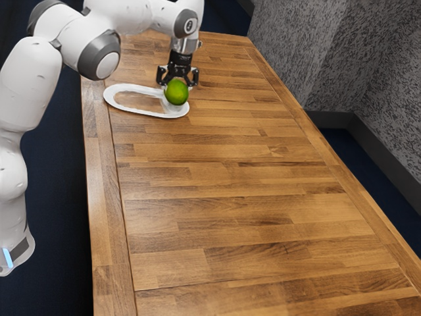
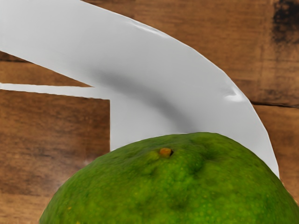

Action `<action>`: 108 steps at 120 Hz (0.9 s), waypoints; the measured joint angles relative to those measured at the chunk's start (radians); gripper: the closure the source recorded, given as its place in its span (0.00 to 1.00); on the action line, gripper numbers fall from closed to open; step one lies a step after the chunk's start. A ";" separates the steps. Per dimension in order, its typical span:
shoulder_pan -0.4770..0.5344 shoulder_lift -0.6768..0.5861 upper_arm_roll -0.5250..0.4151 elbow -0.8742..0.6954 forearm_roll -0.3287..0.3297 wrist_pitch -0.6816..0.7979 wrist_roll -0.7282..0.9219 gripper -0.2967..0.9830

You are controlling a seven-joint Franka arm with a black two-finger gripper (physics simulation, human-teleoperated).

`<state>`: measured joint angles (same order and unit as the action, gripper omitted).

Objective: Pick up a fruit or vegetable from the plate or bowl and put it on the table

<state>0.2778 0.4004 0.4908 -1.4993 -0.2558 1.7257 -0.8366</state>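
Note:
Spread wide, the black gripper (image 1: 177,83) points down over a round green citrus fruit (image 1: 176,93), its fingertips on either side of the fruit's upper part and no grip on it visible. The fruit is at one end of a long white oval plate (image 1: 109,97), whose middle shows wood through it. Seen from the hand, the green fruit (image 2: 173,186) is large and close, with a small brown stem spot, and the white plate (image 2: 140,51) curves around beyond it. The fruit hides part of the plate.
The plate lies on a long wooden table (image 1: 250,217), near the edge on the exterior view's left. The bare tabletop stretches toward the exterior view's bottom. A grey textured wall (image 1: 296,52) stands beyond the table's far side.

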 joint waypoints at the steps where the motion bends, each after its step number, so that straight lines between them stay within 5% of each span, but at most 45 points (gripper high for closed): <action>1: 0.000 -0.002 0.000 0.002 0.001 -0.003 0.000 0.60; 22: -0.071 -0.020 -0.006 0.115 0.011 -0.061 0.002 0.65; 48: -0.114 0.019 -0.140 0.177 0.014 -0.094 0.005 0.66; 70: -0.115 0.066 -0.191 0.222 0.007 -0.067 0.002 0.37; 108: -0.111 0.089 -0.197 0.240 0.000 -0.048 -0.016 0.27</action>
<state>0.1666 0.4898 0.2938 -1.2590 -0.2556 1.6775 -0.8527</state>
